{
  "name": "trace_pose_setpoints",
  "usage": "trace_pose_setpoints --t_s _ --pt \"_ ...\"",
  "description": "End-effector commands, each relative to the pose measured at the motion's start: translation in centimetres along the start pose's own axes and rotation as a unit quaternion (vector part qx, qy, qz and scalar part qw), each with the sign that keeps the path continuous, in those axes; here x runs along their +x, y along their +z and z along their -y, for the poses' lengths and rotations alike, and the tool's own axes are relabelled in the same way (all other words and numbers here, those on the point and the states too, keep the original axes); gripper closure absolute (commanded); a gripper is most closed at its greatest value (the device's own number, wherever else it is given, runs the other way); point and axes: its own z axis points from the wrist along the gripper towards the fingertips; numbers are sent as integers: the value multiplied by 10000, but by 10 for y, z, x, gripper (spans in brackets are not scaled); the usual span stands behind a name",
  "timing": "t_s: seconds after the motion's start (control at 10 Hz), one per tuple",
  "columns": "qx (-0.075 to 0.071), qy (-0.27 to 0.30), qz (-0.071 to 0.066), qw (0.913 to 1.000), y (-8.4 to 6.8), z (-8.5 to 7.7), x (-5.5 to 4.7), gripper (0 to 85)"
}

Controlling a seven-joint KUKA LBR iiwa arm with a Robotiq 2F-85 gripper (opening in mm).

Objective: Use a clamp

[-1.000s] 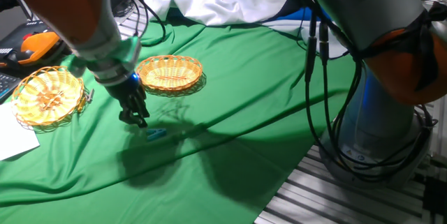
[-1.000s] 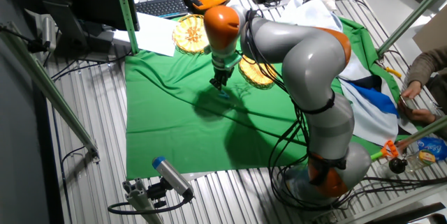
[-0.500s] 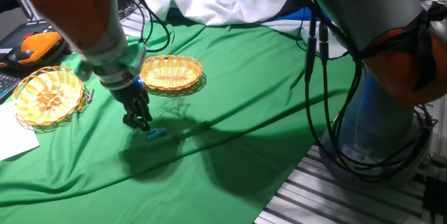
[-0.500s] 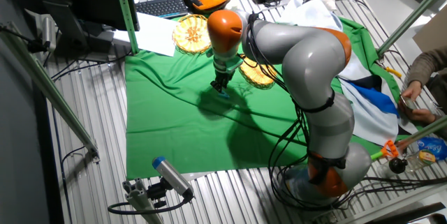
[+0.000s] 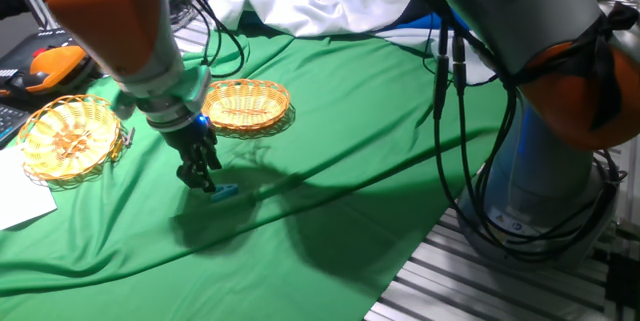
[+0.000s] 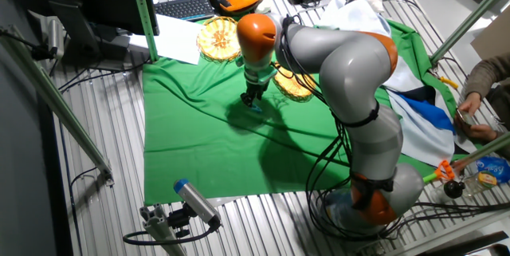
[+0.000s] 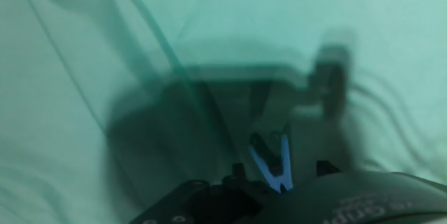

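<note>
The clamp (image 5: 225, 191) is a small teal clip lying flat on the green cloth (image 5: 360, 141). My gripper (image 5: 205, 179) points down just left of it, fingertips close to the cloth and almost touching the clip. In the other fixed view the gripper (image 6: 253, 102) hangs right over the clamp (image 6: 256, 110). The blurred hand view shows the clamp (image 7: 274, 165) as a blue V shape between my dark fingers (image 7: 187, 190), with the gripper (image 7: 257, 181) open and nothing held.
Two wicker baskets stand behind the gripper: one (image 5: 243, 104) close by, another (image 5: 68, 137) at the left with a small grey clip (image 5: 128, 136) beside it. White paper (image 5: 20, 201) lies at the left edge. White fabric (image 5: 300, 1) is bunched at the back.
My gripper has shifted slightly right and down toward the clamp. The clamp has stayed where it lay on the cloth.
</note>
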Motion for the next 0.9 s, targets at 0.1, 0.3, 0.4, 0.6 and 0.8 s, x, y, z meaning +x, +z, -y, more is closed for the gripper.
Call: trace_pose_setpoints --t_s 0.1,0.3,0.4,0.6,0.8 --pt "0 -21 84 10000 8 0 -3 340" --pt "-32 -43 123 9999 14 0 -4 340" --pt "-33 -52 141 9999 16 -1 -5 340" --pt "54 -73 186 9998 19 -1 -5 340" --pt "43 -83 199 9998 22 -1 -4 340"
